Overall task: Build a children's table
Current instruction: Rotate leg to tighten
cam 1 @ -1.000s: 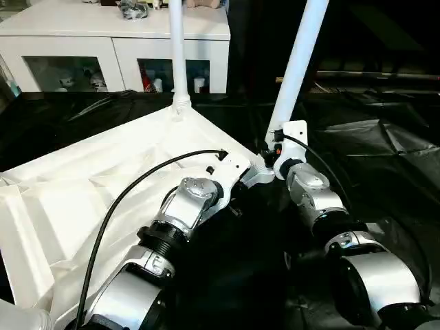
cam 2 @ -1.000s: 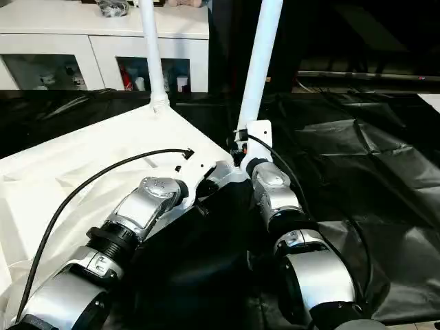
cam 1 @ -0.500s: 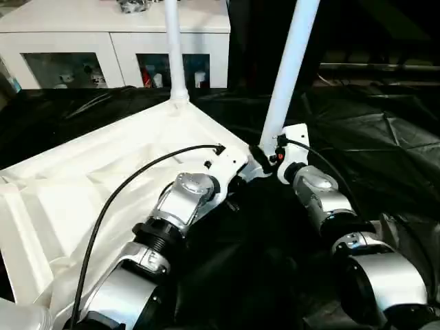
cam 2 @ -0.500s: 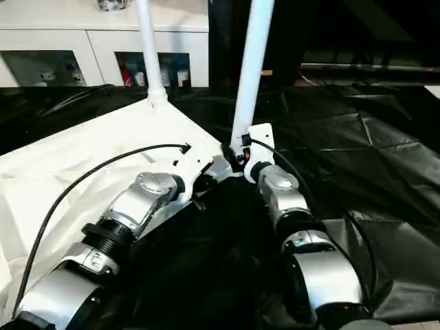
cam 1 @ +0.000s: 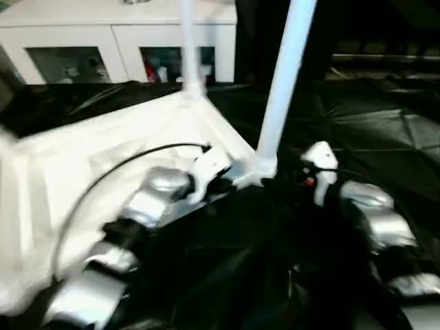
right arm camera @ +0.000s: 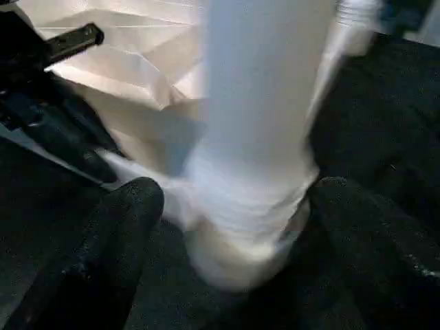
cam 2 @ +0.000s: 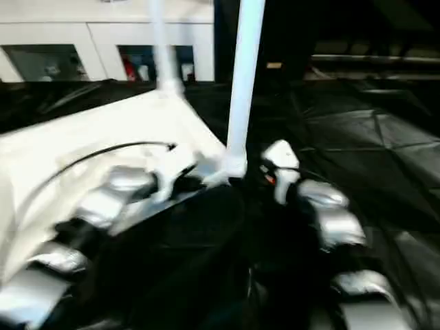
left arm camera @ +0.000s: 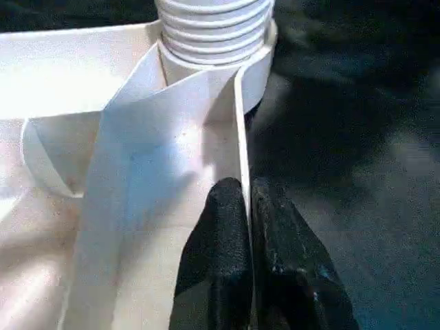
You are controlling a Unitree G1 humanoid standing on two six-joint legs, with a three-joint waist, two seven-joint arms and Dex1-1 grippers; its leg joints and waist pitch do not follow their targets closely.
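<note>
The white table top (cam 1: 103, 151) lies upside down, ribbed side up, on black sheeting. Two white legs stand in its corner sockets: the far leg (cam 1: 189, 48) and the near leg (cam 1: 282, 75). My left gripper (left arm camera: 246, 189) is shut on the thin rim of the table top (left arm camera: 172, 117), just below the near leg's ribbed collar (left arm camera: 213, 27). My right gripper (right arm camera: 237, 199) is open, with one finger (right arm camera: 127, 227) on each side of the near leg's base (right arm camera: 254, 172); the right wrist (cam 1: 320, 165) sits right of that leg.
A white cabinet with glass doors (cam 1: 103, 41) stands at the back left. Crumpled black sheeting (cam 1: 385, 124) covers the ground to the right and front. A black cable (cam 1: 124, 165) arcs over my left forearm.
The head camera has shifted. My right wrist has drawn back a little to the right of the near leg's base. The left gripper stays on the rim.
</note>
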